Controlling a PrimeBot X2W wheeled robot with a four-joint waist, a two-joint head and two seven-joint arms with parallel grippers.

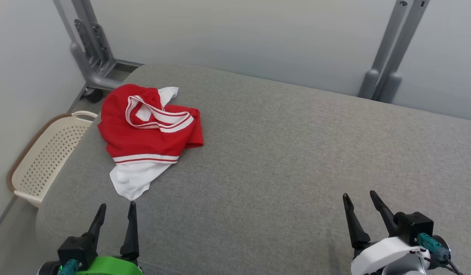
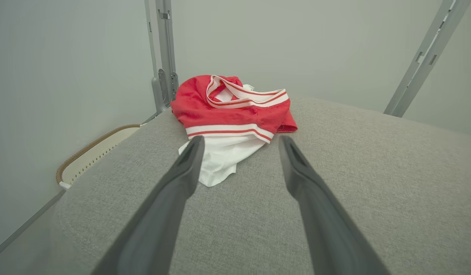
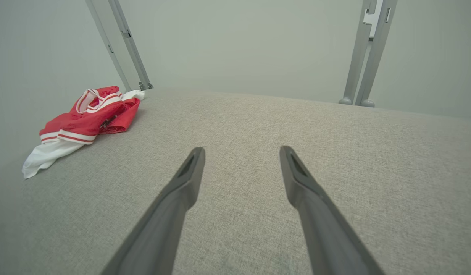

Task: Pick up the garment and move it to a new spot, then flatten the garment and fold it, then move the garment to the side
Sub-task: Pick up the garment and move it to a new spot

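A crumpled red and white garment (image 1: 147,137) with striped trim lies bunched at the far left of the grey padded table (image 1: 281,160). My left gripper (image 1: 117,207) stands open at the near left edge, its tips just short of the garment's white corner. From the left wrist the garment (image 2: 231,118) sits straight ahead beyond the spread left gripper (image 2: 240,142). At the near right my right gripper (image 1: 360,196) is open over bare fabric, far from the garment. The right wrist view places the garment (image 3: 83,122) far to the left of the right gripper (image 3: 241,152).
A cream perforated basket (image 1: 44,156) sits on the floor beside the table's left edge. Grey metal stand legs (image 1: 92,53) rise behind the table's far left corner, and another pair (image 1: 388,57) at the far right. Pale walls close in behind and on the left.
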